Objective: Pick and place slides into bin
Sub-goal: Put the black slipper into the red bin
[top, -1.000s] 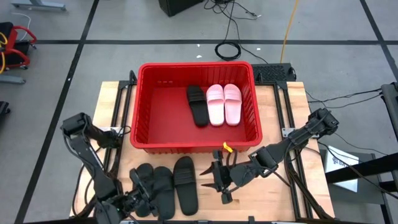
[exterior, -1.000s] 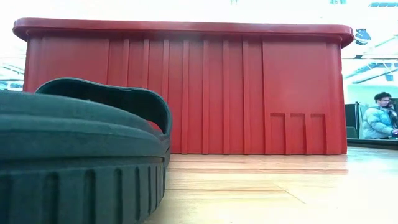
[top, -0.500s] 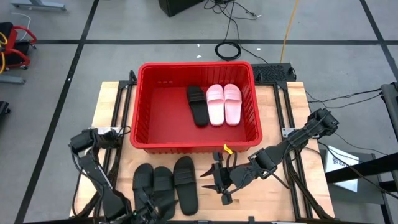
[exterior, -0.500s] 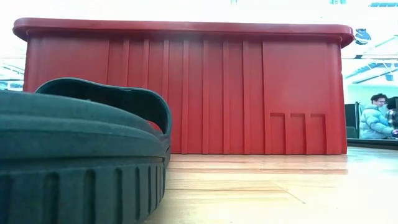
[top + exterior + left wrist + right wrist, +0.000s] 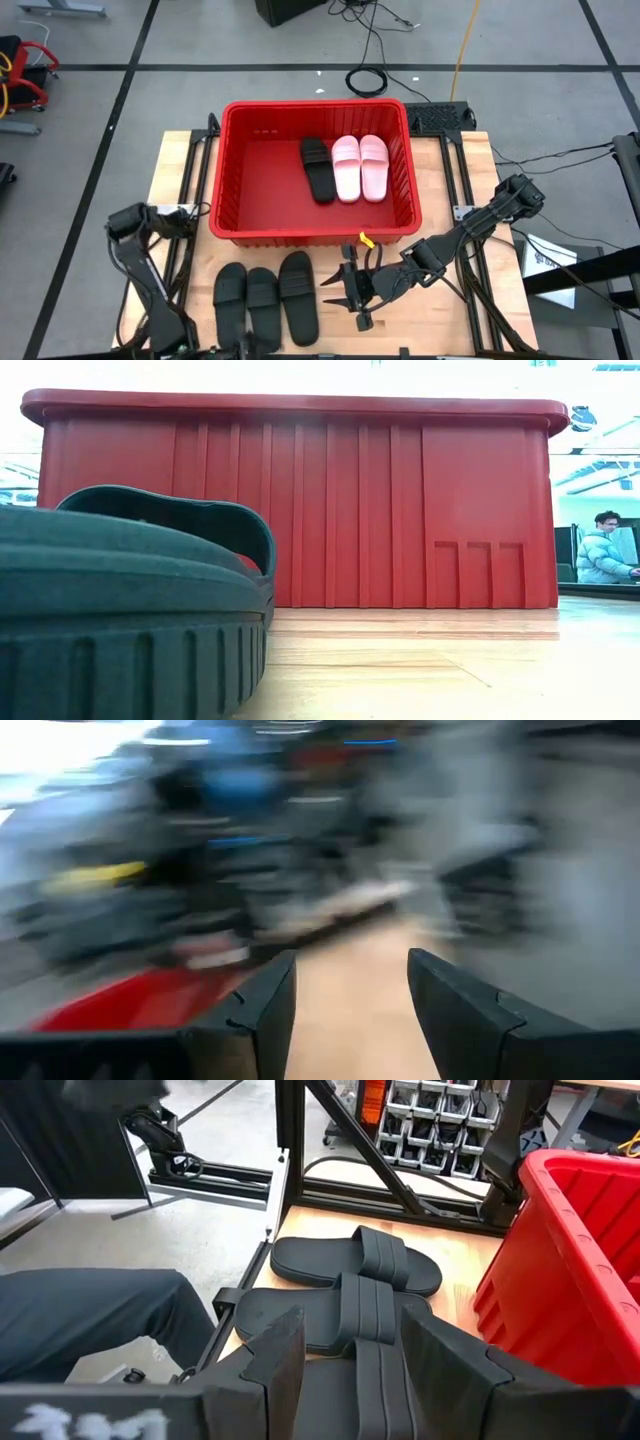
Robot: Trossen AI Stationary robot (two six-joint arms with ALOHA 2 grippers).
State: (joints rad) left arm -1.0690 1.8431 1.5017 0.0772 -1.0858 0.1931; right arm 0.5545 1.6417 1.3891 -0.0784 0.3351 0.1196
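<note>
Right gripper (image 5: 352, 292): jaws apart, empty, near bin (image 5: 232, 232) front wall
Left gripper (image 5: 350, 1010): jaws apart, empty
Black slides (image 5: 265, 303): three, before bin

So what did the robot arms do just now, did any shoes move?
No shoes moved. The left arm pulled back toward the near edge of the table; its left gripper is open, holding nothing, and out of the overhead picture. The right gripper stayed open beside the three black slides on the table. The bin still holds one black slide and two pink slides.
</note>
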